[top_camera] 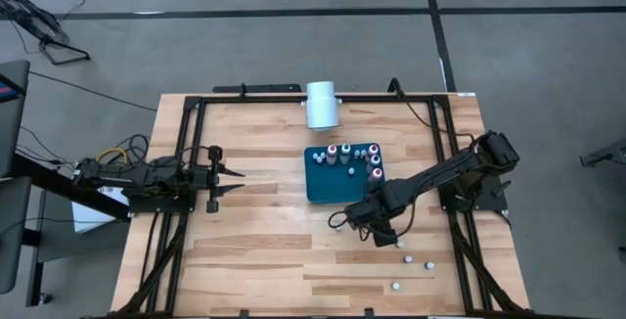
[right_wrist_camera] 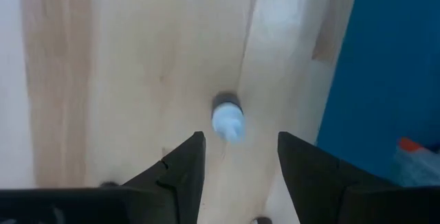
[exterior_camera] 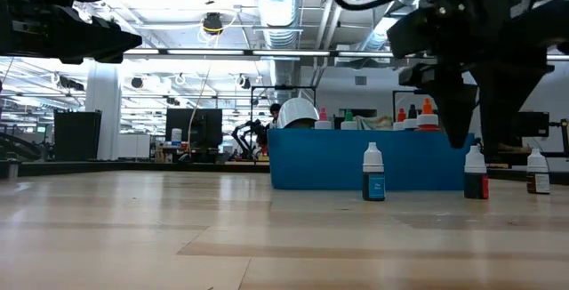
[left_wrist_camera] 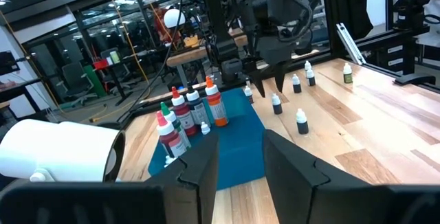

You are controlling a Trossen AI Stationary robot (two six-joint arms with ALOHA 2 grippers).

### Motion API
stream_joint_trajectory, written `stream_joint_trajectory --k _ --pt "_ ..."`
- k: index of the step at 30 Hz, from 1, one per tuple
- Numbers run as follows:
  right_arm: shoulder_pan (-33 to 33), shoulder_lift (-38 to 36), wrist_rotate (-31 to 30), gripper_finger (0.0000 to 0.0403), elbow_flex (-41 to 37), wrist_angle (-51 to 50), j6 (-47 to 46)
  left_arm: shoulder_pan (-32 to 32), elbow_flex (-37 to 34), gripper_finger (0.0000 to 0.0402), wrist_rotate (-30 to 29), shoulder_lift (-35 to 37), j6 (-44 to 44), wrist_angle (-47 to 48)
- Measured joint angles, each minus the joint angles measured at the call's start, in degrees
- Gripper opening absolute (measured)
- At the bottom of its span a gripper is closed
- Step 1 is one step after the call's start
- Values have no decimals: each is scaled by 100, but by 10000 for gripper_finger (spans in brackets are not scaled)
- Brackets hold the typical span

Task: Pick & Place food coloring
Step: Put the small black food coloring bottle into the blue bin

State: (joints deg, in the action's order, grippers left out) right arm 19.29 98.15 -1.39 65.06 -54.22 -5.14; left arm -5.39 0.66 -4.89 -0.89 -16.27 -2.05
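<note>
Now the right gripper (right_wrist_camera: pixel 237 159), fingers spread wide, hangs over a tiny dark bottle with a white cap (right_wrist_camera: pixel 227 117) standing cap-up on the wooden table (top_camera: pixel 254 250) just off the blue tray's (top_camera: pixel 323 187) near edge, and a crooked drop could tip it; the left gripper (top_camera: pixel 223 176) waits half open.

Roughly twelve small bottles (top_camera: pixel 427 263), one tray (top_camera: pixel 328 187), one cylinder (top_camera: pixel 321 104)

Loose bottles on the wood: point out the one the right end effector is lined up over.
The white-capped bottle beside the teal tray's corner, directly between the open right end effector's fingers. The other loose bottles stand farther from the tray.
</note>
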Motion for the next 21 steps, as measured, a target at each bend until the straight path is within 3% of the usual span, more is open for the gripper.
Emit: stream_joint_trajectory --k 9,21 --pt "-30 166 445 171 1 75 -288 2 0 105 0 -6 0 -2" --pt "-20 151 455 168 6 55 -298 2 0 105 -2 -24 0 -2"
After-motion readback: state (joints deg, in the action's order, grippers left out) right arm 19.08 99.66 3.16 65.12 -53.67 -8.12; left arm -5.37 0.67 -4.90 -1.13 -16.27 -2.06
